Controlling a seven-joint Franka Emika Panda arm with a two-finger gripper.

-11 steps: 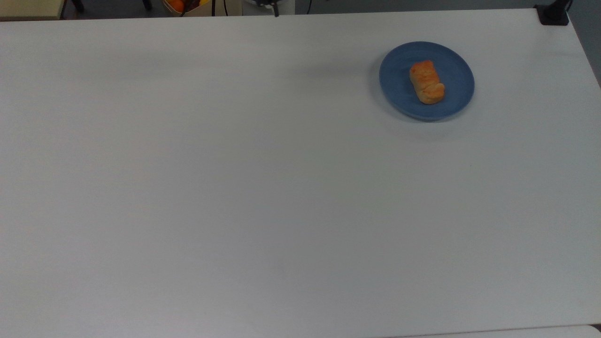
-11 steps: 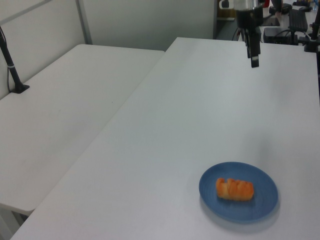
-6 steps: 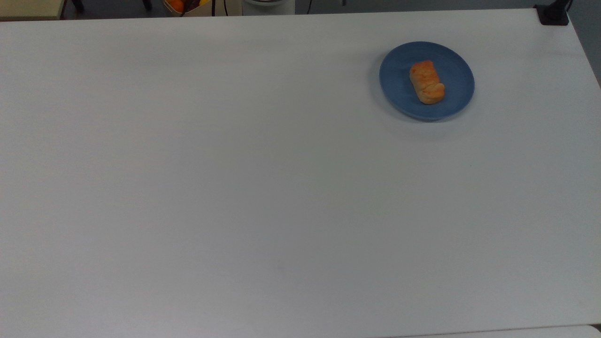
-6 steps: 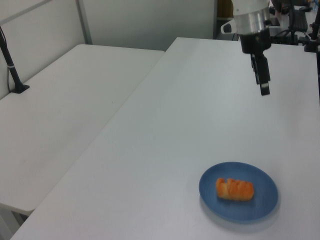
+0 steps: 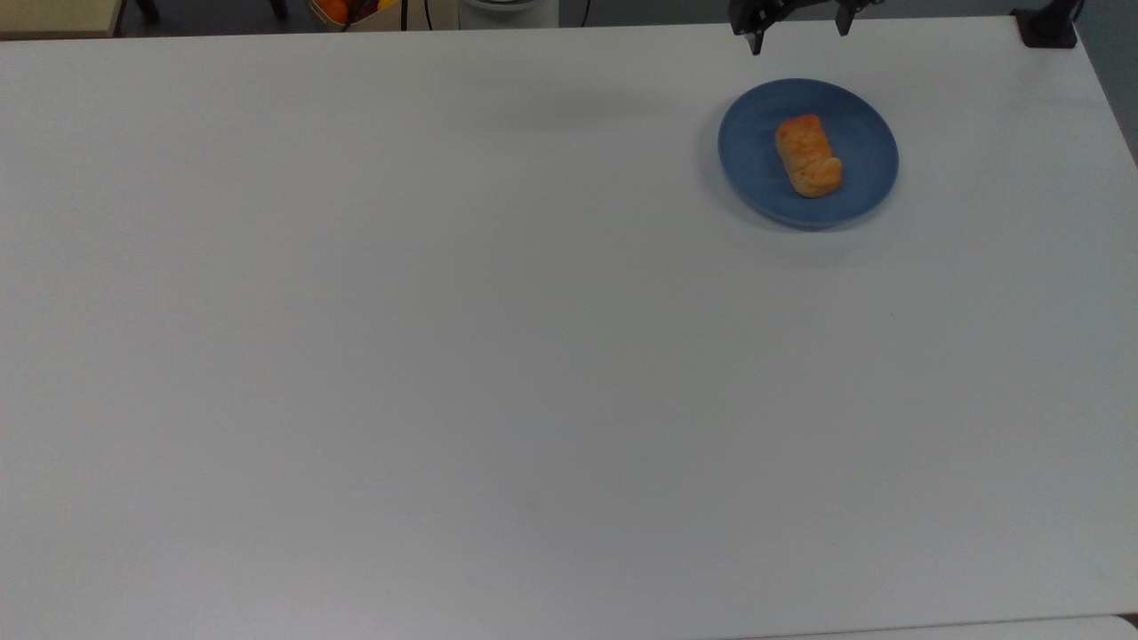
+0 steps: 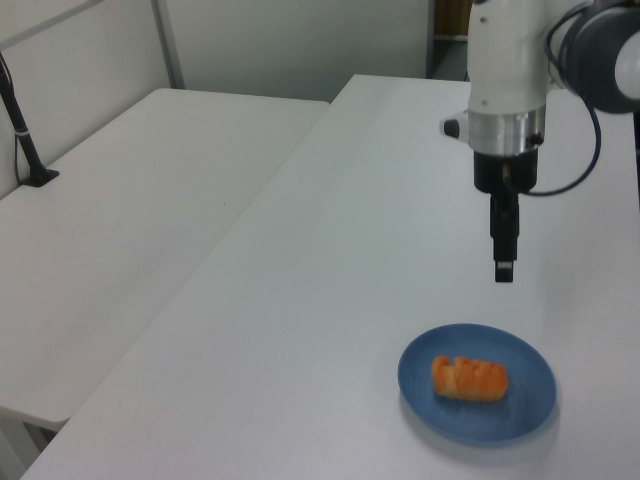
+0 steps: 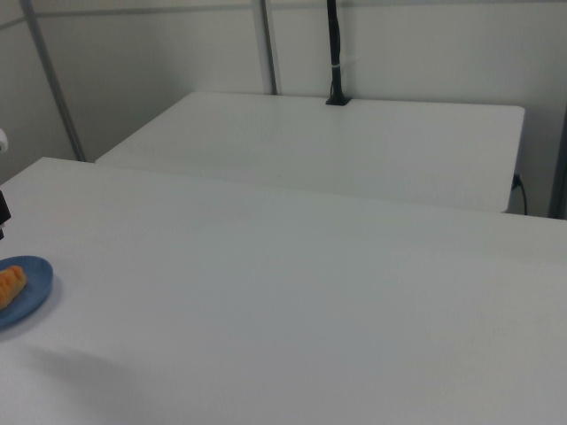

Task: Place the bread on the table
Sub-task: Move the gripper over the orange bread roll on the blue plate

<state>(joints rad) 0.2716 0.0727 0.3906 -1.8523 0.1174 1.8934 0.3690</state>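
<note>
The bread (image 5: 808, 155), a small golden-orange roll, lies in the middle of a round blue plate (image 5: 747, 182) on the white table (image 5: 444, 356). In the left view the bread (image 6: 469, 379) rests on the plate (image 6: 523, 418) near the bottom. The right view has the bread (image 7: 9, 286) at its left edge. My gripper (image 5: 797, 37) hangs over the table just beyond the plate's far rim, open, its two dark fingertips spread apart and empty. In the left view the gripper (image 6: 503, 266) points straight down, above and behind the plate, apart from it.
A second white table (image 6: 130, 200) stands alongside, with a black post (image 6: 22, 130) clamped to it. A black mount (image 5: 1047, 27) sits on the table's corner at the top view's upper right. A box of orange items (image 5: 342, 11) lies past the far edge.
The arm has swung from the far edge of the table toward the plate and come lower. Its fingertips have moved right in the top view. Bread and plate have not moved.
</note>
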